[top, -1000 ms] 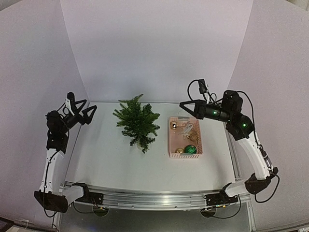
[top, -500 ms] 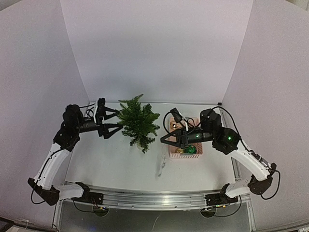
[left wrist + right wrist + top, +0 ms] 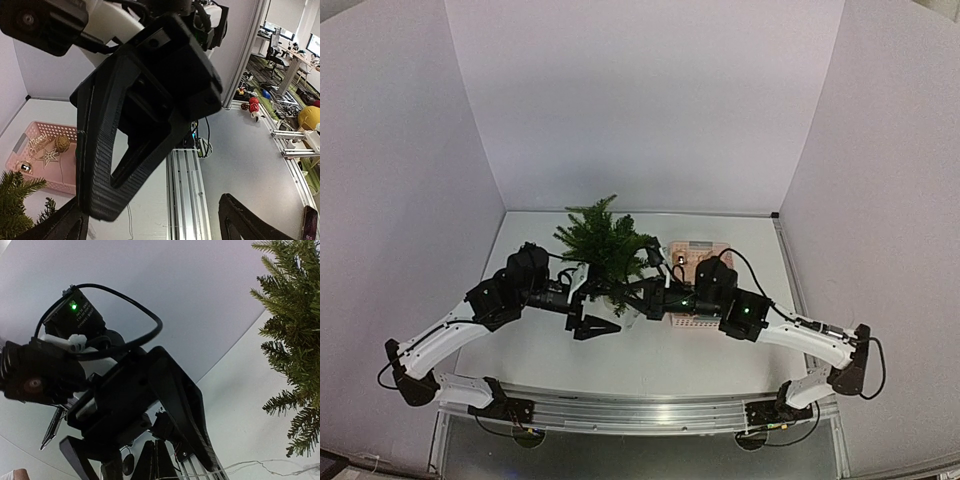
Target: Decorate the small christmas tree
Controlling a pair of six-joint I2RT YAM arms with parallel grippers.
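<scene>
The small christmas tree [image 3: 605, 245] stands upright at the middle back of the table, and its branches show in the right wrist view [image 3: 295, 365]. Both arms reach in and meet in front of its base. My left gripper [image 3: 603, 306] is open and empty, its fingers [image 3: 250, 220] wide apart around my right gripper's tip. My right gripper [image 3: 640, 295] is shut on a thin pale wire [image 3: 280, 466], which trails away over the table towards the tree. The wire also shows in the left wrist view [image 3: 128, 220].
A pink basket [image 3: 692, 322] of ornaments sits right of the tree, partly hidden by my right arm; a gold ball [image 3: 62, 143] and a star [image 3: 49, 157] lie in it. The aluminium rail [image 3: 640, 410] runs along the near edge.
Both arms swung in from the sides to the front of the tree. My right gripper came away from the basket with the thin wire hanging from it. My left gripper now faces it.
</scene>
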